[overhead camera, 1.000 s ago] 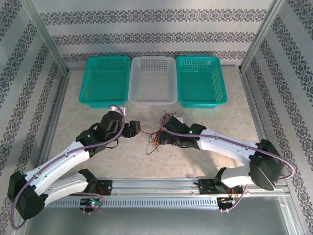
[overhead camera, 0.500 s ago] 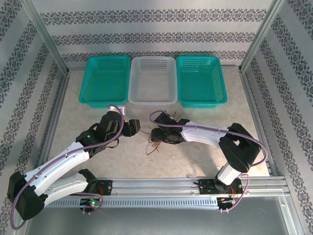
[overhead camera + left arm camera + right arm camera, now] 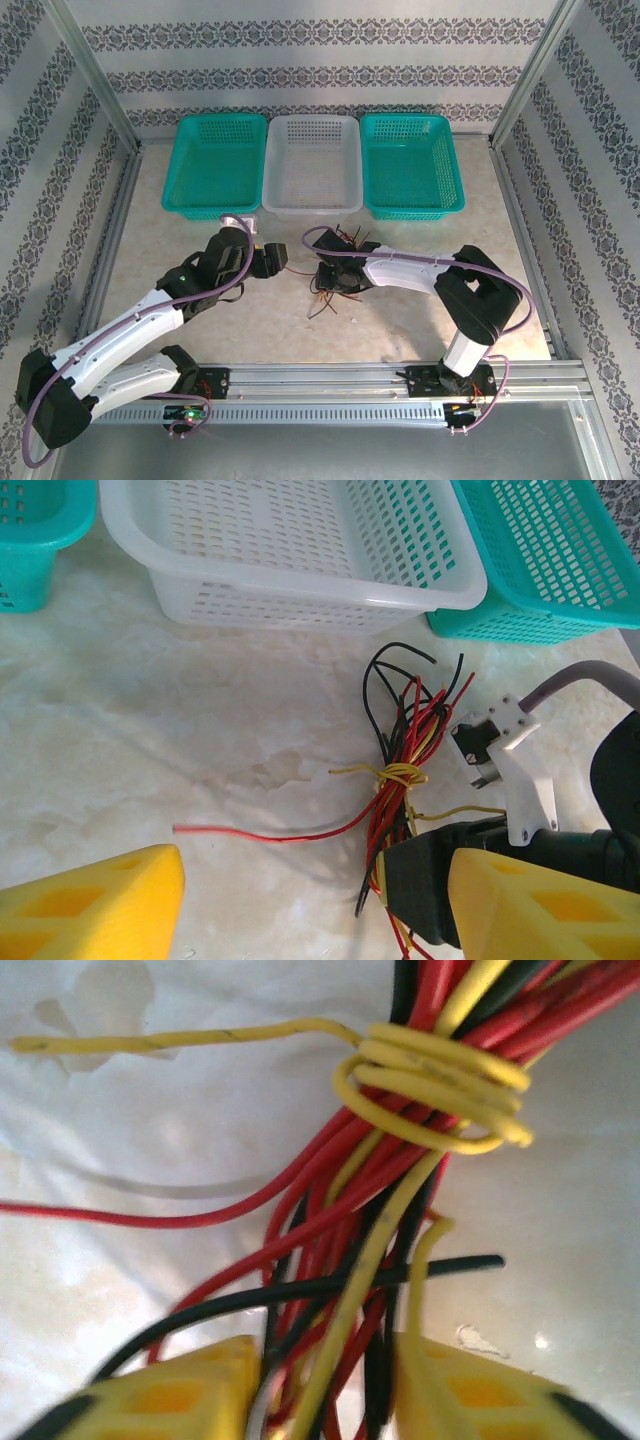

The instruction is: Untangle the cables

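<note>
Robot test cell, lab setting. Evidence: bench point(image 3: 400, 330) with marble-look top, boxed in by aluminium profile posts point(image 3: 95, 80) and patterned backdrop panels point(image 3: 320, 60). A slotted aluminium rail point(image 3: 320, 392) along the near edge carries the left arm base point(image 3: 188, 378) and the right arm base point(image 3: 460, 375). Three perforated sorting baskets line the far edge: left teal basket point(image 3: 212, 208), white basket point(image 3: 312, 205), right teal basket point(image 3: 412, 210).

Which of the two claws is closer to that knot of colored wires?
Right. The right gripper grips the wire bundle between its fingers; the left gripper hangs open beside it, not touching.
</note>
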You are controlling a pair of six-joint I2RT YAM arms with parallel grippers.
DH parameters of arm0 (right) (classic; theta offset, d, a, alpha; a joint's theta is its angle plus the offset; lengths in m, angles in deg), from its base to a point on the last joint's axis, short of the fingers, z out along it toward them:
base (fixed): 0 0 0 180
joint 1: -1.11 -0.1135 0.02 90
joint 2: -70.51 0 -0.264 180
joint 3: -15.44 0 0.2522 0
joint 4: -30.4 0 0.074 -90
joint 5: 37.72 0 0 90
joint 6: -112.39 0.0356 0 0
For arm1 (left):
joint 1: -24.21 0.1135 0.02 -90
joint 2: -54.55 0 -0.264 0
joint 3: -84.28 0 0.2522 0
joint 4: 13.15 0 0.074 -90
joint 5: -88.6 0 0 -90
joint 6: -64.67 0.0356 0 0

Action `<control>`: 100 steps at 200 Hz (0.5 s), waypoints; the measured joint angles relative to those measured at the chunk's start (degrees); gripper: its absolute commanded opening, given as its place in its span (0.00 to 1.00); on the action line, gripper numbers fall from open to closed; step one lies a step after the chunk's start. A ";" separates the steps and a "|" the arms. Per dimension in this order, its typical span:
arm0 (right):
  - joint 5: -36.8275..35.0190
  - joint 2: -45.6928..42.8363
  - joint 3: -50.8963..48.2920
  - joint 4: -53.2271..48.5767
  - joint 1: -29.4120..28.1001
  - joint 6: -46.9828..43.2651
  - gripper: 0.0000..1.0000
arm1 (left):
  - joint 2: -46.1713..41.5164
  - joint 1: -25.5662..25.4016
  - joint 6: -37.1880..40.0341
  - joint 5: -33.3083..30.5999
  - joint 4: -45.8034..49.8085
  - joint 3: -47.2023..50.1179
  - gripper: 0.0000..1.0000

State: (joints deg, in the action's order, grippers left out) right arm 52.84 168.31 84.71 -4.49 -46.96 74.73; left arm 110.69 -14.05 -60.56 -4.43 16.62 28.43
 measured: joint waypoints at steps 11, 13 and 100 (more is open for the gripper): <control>0.24 -0.24 -0.09 0.13 0.26 -0.55 0.15 | 0.63 0.00 -0.24 0.04 -0.61 -0.02 0.78; 0.24 -0.42 -0.17 0.22 0.31 -0.52 0.14 | 0.83 0.00 -0.24 0.04 -0.70 -0.02 0.78; 3.45 -30.23 -4.09 -0.37 0.70 -23.21 0.03 | 4.35 6.36 -0.33 16.13 -3.06 -8.39 0.99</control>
State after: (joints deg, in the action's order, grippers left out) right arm 56.29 138.08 80.62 -4.86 -46.26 51.52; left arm 115.04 -7.69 -60.88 11.70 13.56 20.04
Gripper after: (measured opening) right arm 0.072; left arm 0.991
